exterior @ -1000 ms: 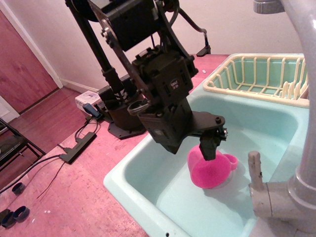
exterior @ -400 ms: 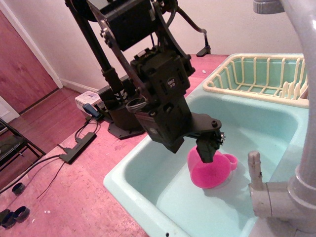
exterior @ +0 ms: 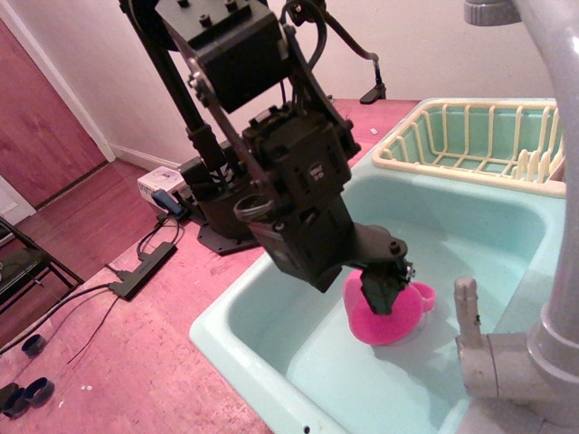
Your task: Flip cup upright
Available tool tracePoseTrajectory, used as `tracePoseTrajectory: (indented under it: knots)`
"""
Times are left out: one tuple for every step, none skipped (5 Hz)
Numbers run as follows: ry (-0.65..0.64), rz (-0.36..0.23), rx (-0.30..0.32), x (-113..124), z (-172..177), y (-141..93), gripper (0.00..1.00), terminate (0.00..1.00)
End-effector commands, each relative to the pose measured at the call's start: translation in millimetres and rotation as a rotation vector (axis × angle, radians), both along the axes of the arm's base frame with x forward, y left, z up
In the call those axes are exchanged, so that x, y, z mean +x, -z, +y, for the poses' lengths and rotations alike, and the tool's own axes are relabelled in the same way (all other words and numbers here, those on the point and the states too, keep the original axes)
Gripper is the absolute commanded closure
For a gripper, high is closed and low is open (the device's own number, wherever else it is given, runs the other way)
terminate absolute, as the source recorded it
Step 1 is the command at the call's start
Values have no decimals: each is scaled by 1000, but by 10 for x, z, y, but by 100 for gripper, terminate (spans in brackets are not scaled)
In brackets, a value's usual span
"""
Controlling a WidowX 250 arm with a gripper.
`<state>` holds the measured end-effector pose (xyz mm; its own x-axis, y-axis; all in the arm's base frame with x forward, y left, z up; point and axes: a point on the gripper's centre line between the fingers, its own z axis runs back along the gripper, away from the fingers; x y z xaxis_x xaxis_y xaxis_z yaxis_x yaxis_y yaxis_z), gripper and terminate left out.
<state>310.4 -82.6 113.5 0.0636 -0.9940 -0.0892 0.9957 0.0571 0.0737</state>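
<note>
Over the last second the black robot gripper (exterior: 384, 291) sinks lower onto the small bright pink plastic cup (exterior: 389, 316) lying in the pale green sink basin (exterior: 271, 307), apparently closing in to grasp, though I cannot tell its finger state.

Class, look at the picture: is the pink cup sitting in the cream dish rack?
No, the cup lies in the sink basin under the gripper, apart from the dish rack.

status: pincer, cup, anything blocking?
Pincer down on pink cup, grip state unclear. Cup in teal sink, not yet upright. Faucet near, not blocking.
</note>
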Motion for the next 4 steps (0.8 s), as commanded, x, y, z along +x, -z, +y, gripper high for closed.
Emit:
tracePoseTrajectory:
  knots:
    - [36, 0, -7, -57, -43, 87, 0, 0]
    - [35, 0, -14, -88, -51, 155, 0, 0]
    - [29, -10, 1, -85, -24, 111, 100, 0]
    - [7, -26, 10, -117, 7, 74, 100, 0]
